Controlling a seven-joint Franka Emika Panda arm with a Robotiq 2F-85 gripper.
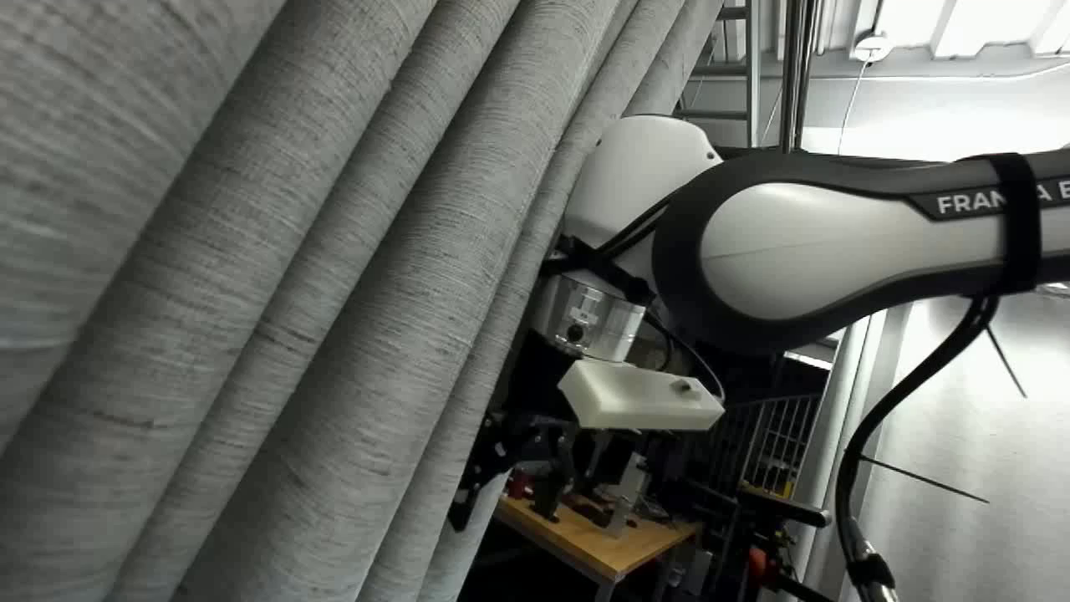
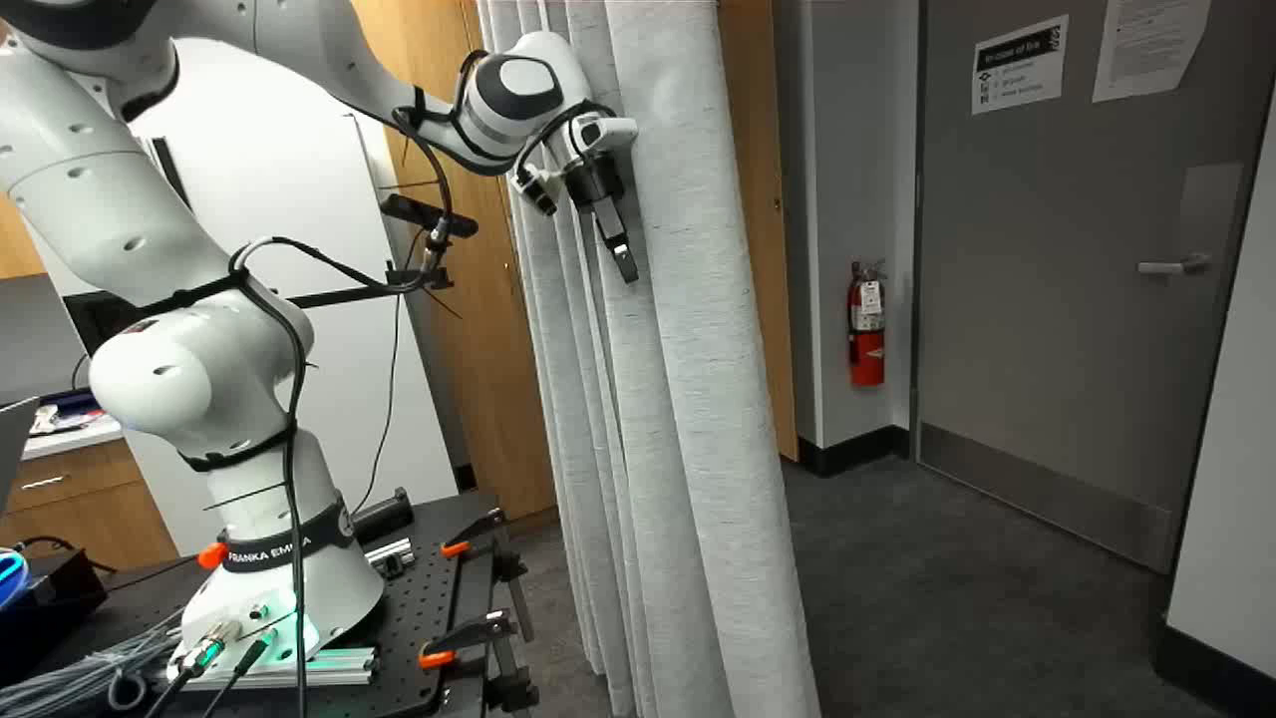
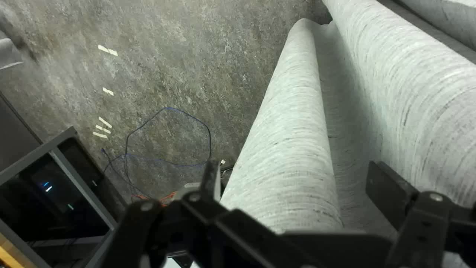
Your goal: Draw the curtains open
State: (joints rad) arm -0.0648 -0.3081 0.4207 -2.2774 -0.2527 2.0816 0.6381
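The light grey curtain hangs in long vertical folds in both exterior views. It fills the right part of the wrist view. My gripper is open in the wrist view, with its two black fingers wide apart. The curtain's edge fold runs between the fingers; the left finger is outside the edge and the right finger is in the hollow behind that fold. In an exterior view the gripper points down against the curtain's upper part. Its fingertips are partly hidden by the folds in an exterior view.
A loose blue cable and tape marks lie on the floor. A dark-fronted cabinet stands at lower left in the wrist view. A wooden-topped table is behind the arm. A door and a fire extinguisher are beyond the curtain.
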